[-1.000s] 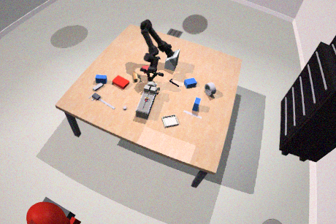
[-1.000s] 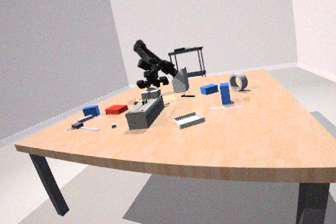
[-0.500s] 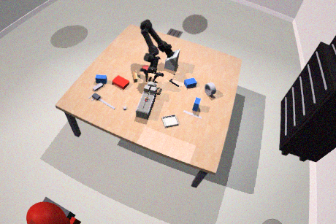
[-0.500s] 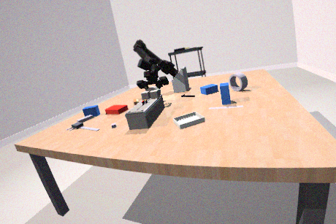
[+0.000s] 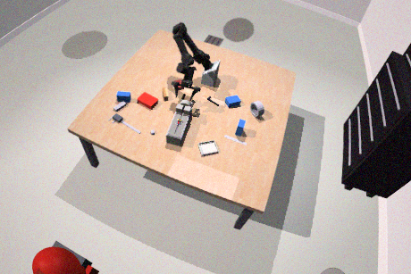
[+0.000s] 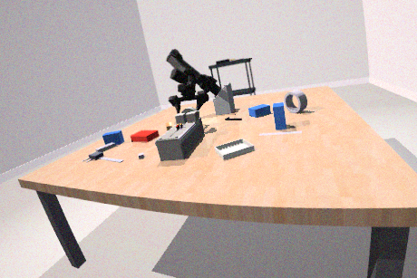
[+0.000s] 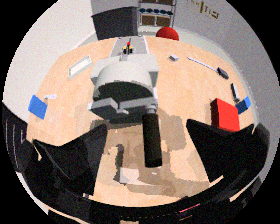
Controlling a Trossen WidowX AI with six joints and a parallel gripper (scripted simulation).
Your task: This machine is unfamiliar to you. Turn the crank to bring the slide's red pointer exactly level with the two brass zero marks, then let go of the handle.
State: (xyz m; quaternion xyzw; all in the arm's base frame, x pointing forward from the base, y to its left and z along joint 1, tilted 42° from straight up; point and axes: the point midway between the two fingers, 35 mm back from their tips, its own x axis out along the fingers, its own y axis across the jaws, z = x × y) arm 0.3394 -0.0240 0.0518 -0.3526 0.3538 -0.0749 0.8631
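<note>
The machine is a long grey box (image 5: 175,137) (image 6: 170,151) with a rounded grey housing (image 7: 125,72) at the arm's end. Its red pointer (image 7: 128,44) shows near small brass marks, too small to tell whether they are level. The grey crank arm (image 7: 137,105) carries a black cylindrical handle (image 7: 152,142), which points toward the wrist camera. My gripper (image 5: 185,95) (image 6: 188,110) (image 7: 148,125) is open wide. Its fingers stand on either side of the handle, with visible gaps in the wrist view, and touch nothing there.
A red block (image 5: 147,100) (image 6: 144,136) (image 7: 224,115) lies to one side of the machine. A white tray (image 5: 208,148) (image 7: 80,66) lies on the other side. Blue blocks (image 5: 232,102) (image 5: 240,127) and a grey ring (image 5: 261,109) stand farther off.
</note>
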